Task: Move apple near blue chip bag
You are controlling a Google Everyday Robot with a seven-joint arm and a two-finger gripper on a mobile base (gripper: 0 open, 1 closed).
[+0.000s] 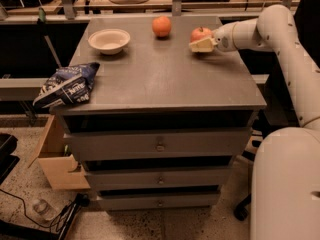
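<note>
The red-pink apple [200,33] sits on the grey cabinet top [160,74] at the back right. My gripper [199,42] reaches in from the right at table height and is right against the apple, its cream tip in front of the fruit's lower side. The blue chip bag [67,85] lies crumpled at the front left corner of the top, partly overhanging the left edge, far from the apple.
A white bowl [109,40] stands at the back left. An orange round fruit [161,26] sits at the back middle, just left of the apple. The cabinet has drawers [160,146] below. A cardboard box [56,159] stands on the floor at the left.
</note>
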